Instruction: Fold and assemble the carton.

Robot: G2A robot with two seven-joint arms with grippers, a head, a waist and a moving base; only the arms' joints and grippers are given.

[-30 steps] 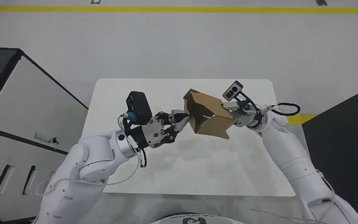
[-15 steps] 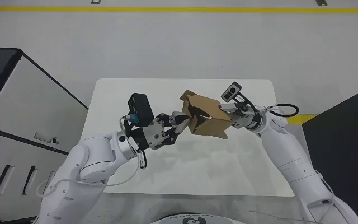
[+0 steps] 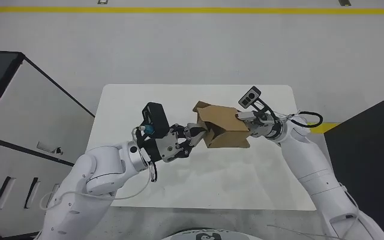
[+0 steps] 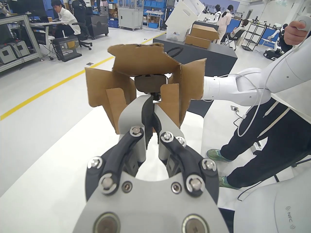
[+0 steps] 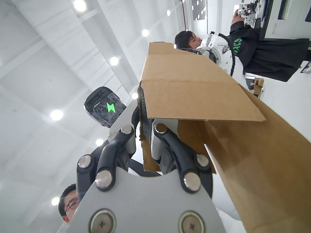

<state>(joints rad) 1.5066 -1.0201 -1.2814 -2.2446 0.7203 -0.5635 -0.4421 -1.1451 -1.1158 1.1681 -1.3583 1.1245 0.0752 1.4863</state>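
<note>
Mid-frame, the carton [image 3: 225, 123] looks light and bendable; the right gripper [image 5: 143, 120] rightly clamps its stiffer edge, while the left gripper [image 4: 151, 103] is closed, apparently empty.

Carton [image 3: 223, 125]: rolled from a corner-up tilt to nearly level; its flapped open end now squarely faces the left gripper [image 3: 193, 130]. Left gripper: advanced toward the carton, now at its flaps. Wrist of right gripper [image 3: 245, 123]: nearly still.
</note>
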